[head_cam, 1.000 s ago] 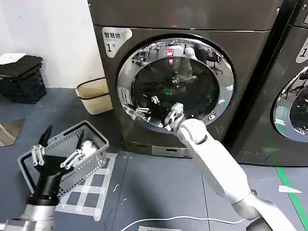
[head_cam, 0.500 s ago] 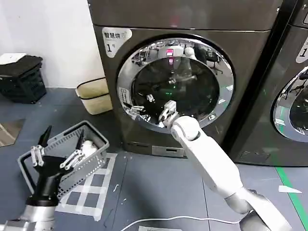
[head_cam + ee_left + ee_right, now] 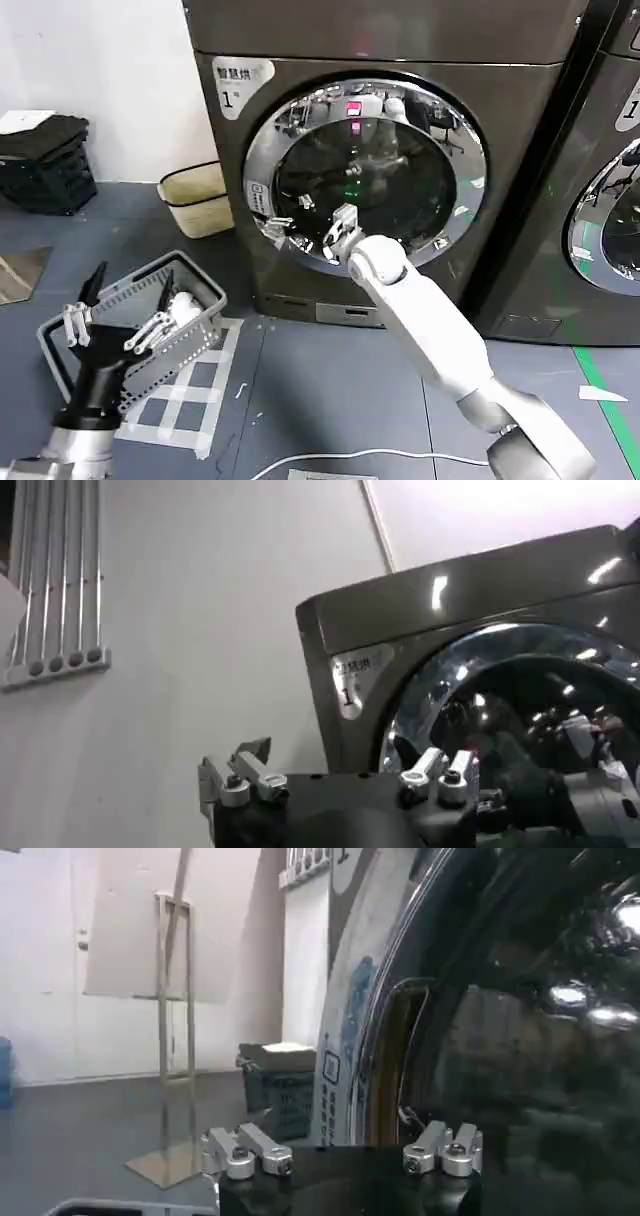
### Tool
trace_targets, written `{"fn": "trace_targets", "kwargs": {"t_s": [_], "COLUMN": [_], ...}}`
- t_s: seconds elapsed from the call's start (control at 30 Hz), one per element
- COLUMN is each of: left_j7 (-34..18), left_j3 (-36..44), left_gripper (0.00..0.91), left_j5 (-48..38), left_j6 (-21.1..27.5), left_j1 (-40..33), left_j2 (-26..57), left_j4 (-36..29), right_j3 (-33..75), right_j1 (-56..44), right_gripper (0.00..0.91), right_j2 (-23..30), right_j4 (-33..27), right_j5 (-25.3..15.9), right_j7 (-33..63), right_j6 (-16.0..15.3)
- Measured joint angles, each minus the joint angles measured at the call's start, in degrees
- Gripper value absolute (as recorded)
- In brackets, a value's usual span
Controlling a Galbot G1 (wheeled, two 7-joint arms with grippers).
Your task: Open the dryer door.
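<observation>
Chrome-rimmed dryer door (image 3: 365, 175) shut; open right hand (image 3: 312, 228) at lower-left rim; left hand (image 3: 112, 322) open, idle.

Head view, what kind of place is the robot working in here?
Probably a laundry room or a test bay set up as one. Two dark front-loading machines stand side by side, the dryer door on the one labelled "1", the neighbouring machine beside it, and a grey perforated laundry basket on the floor.
</observation>
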Motion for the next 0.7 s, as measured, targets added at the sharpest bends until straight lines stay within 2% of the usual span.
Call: {"fn": "trace_targets", "kwargs": {"t_s": [0.27, 0.7], "left_j7": [0.0, 0.0], "left_j3": [0.0, 0.0], "left_gripper": [0.907, 0.907], "left_j5": [0.0, -0.1], "left_j6": [-0.1, -0.1], "left_j1": [0.1, -0.2], "left_j2": [0.0, 0.2], "left_j4": [0.0, 0.2], "right_j3": [-0.8, -1.6], "right_j1": [0.6, -0.1], "right_gripper": [0.907, 0.907], "right_j2": [-0.2, -3.5], "right_j4": [-0.6, 3.0], "right_j5": [0.5, 5.5], "right_j7": [-3.4, -10.0], "right_j6": [0.0, -1.1]}}
